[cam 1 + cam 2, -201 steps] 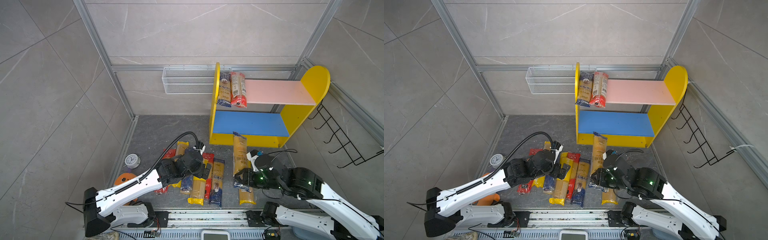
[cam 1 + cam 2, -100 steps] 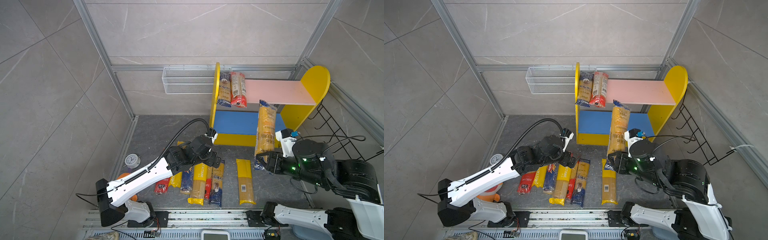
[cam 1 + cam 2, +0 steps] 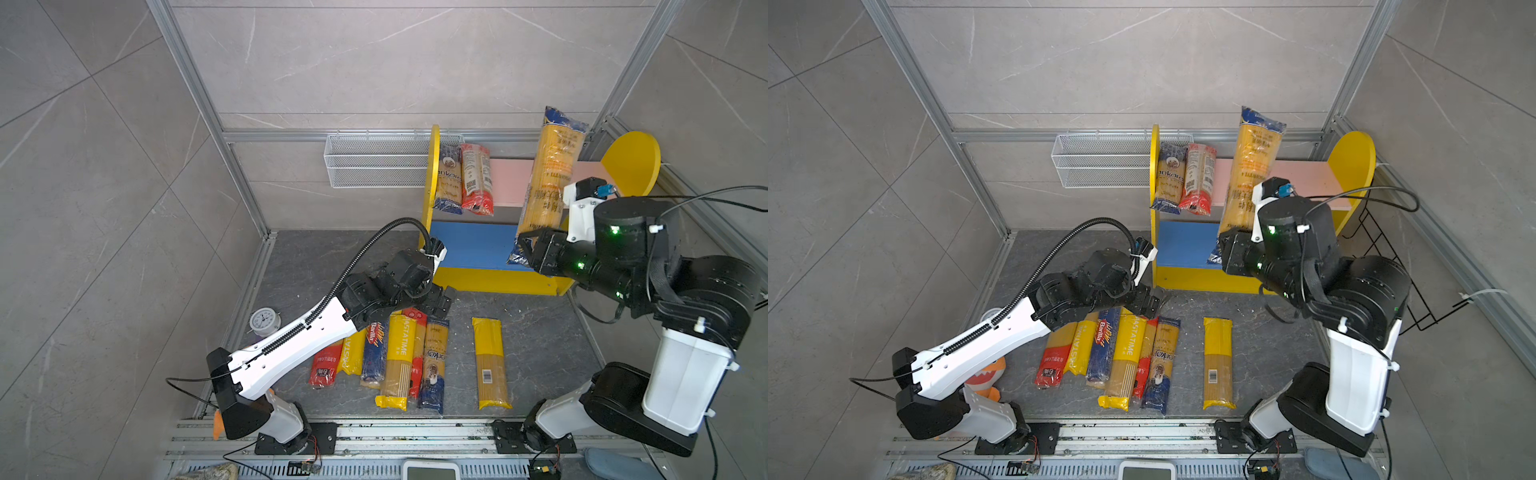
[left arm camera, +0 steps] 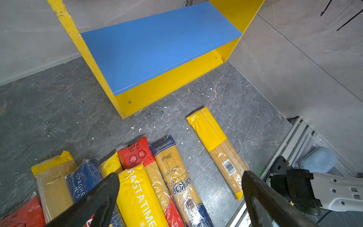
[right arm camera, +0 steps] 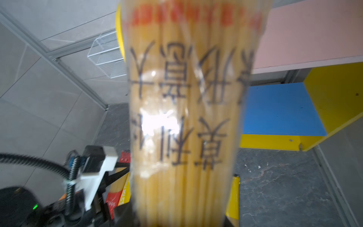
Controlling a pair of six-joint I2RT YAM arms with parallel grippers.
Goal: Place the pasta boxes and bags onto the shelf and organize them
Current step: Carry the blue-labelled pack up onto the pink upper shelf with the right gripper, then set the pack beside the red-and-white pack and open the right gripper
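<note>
I am lifting the long clear blue-ended spaghetti bag (image 3: 555, 162), clamped in my right gripper (image 3: 528, 249), off the grey floor (image 3: 540, 332) toward the pink board (image 3: 509, 183), upper right.

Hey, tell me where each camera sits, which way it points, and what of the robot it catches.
Top views: above the arms' bases, looking down at the yellow two-tier shelf; both arms show whole, left gripper and right gripper included.
Left wrist: on the left arm, looking past its open black fingers at the shelf's blue lower board.
Right wrist: on the right arm, facing along the gripped clear spaghetti pack with dark blue ends; the left arm shows.
Shared: both wrist views show that blue board.
</note>
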